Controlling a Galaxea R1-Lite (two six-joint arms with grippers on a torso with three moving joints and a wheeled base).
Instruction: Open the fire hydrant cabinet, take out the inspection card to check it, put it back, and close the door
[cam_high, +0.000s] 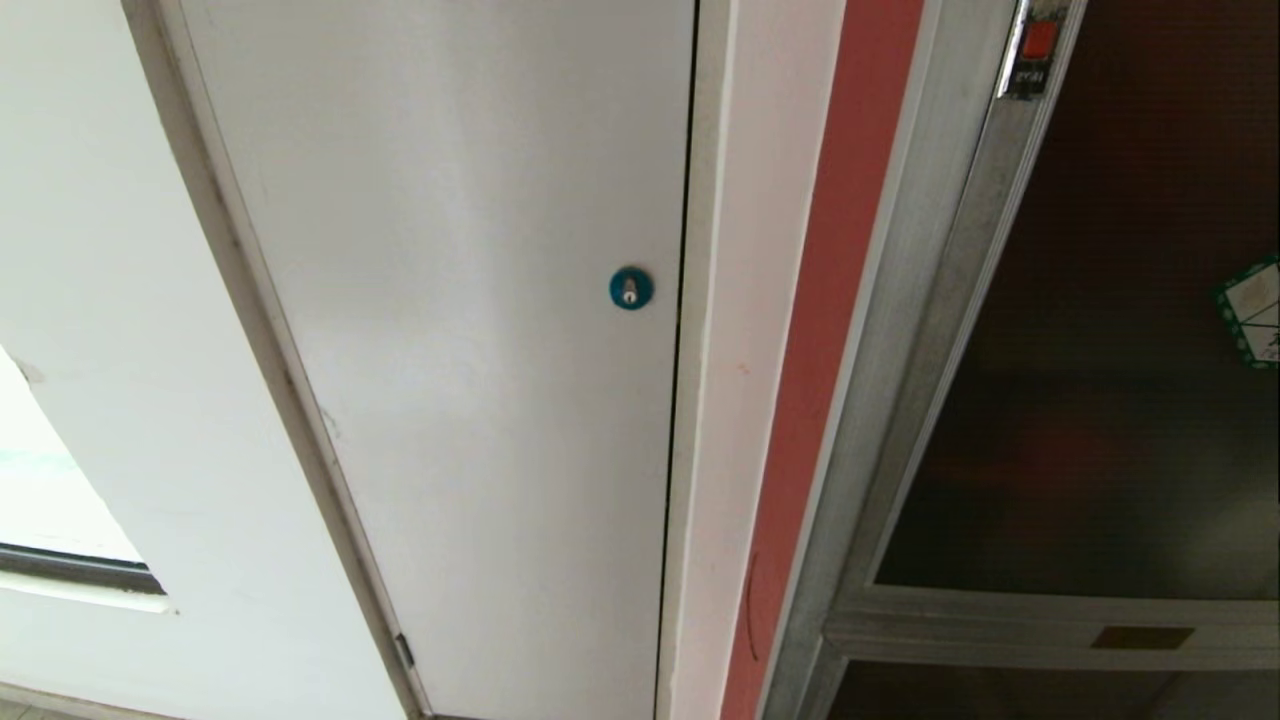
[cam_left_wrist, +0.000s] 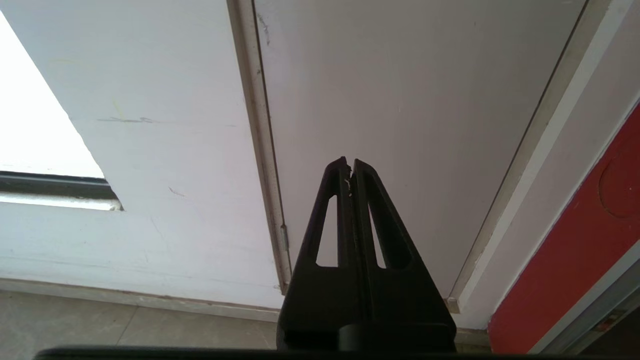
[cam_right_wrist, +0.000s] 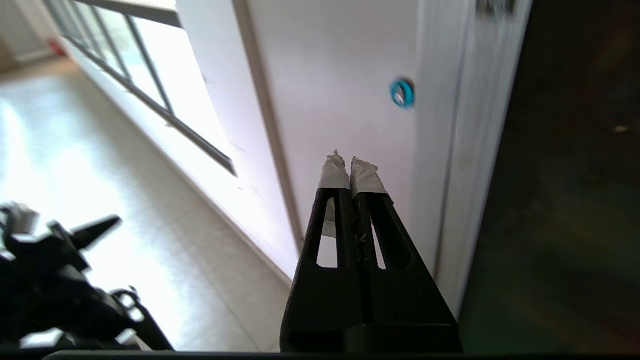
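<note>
Right gripper (cam_right_wrist: 352, 162) hanging in the air with its tape-wrapped fingertips (cam_right_wrist: 334, 175) pressed together, pinching nothing, pointing at the white panel door (cam_right_wrist: 340, 100) and touching none of it. Left gripper (cam_left_wrist: 349, 164) likewise pressed together and empty, parked before the hinge side of the same white door, well above the floor tiles (cam_left_wrist: 125, 325).

Door (cam_right_wrist: 575, 175) of the fire hydrant cabinet (cam_high: 900, 400) standing beside the right gripper, on the far side of the white jamb (cam_right_wrist: 450, 150) from the white panel, apart from the fingertips. In the head view, filling the right part as dark tinted glass (cam_high: 1100, 400) in a brushed metal frame, sitting flush and shut. Red-and-metal latch (cam_high: 1035, 45) lying high on that frame's left stile, near the top edge. Green-and-white sticker (cam_high: 1250, 310) showing on the glass at the right edge. Red wall strip (cam_high: 830, 350) running between frame and jamb.

Blue round lock (cam_high: 631, 288) sitting at the white panel's right edge. Open floor (cam_right_wrist: 100, 175) and a window (cam_right_wrist: 125, 50) lying off to the left.
</note>
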